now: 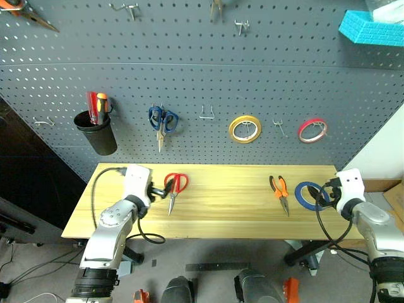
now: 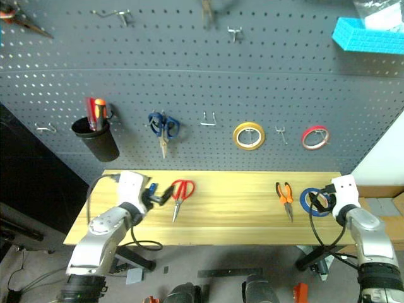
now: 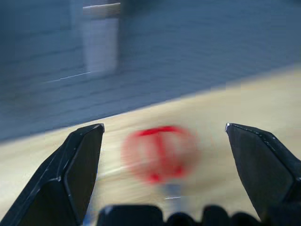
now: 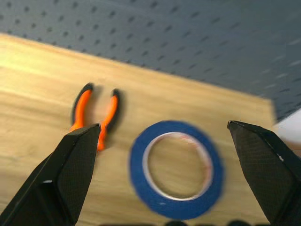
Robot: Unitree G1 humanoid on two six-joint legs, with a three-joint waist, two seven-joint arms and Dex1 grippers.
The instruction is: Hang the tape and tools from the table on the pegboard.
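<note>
A light wooden table (image 1: pixel 227 214) is seen from above, set against a dark grey pegboard (image 1: pixel 208 76) dotted with holes and metal hooks. Three task items are shown lying flat on the table: red-handled scissors (image 1: pixel 175 187) towards the left, orange-and-black pliers (image 1: pixel 279 190) right of the middle, and a thin blue tape roll (image 1: pixel 307 195) just beside the pliers near the right edge. The blue-handled screwdriver cannot be made out. The left end effector (image 1: pixel 158 192) is held low beside the scissors' handles with its two black fingers spread wide and nothing between them; the right end effector (image 1: pixel 326 192) is held the same way over the tape, fingers wide apart and empty. Both items lie flush on the wood, so a grasp is judged likely to slip: fingertips may skid over the thin ring or push the scissors along instead of getting beneath them. The tape sits close to the table's right edge and could be nudged off. The pliers could also be knocked as the tape is gripped. Empty hooks (image 1: pixel 207 113) are small, so a hanging attempt may miss.
</note>
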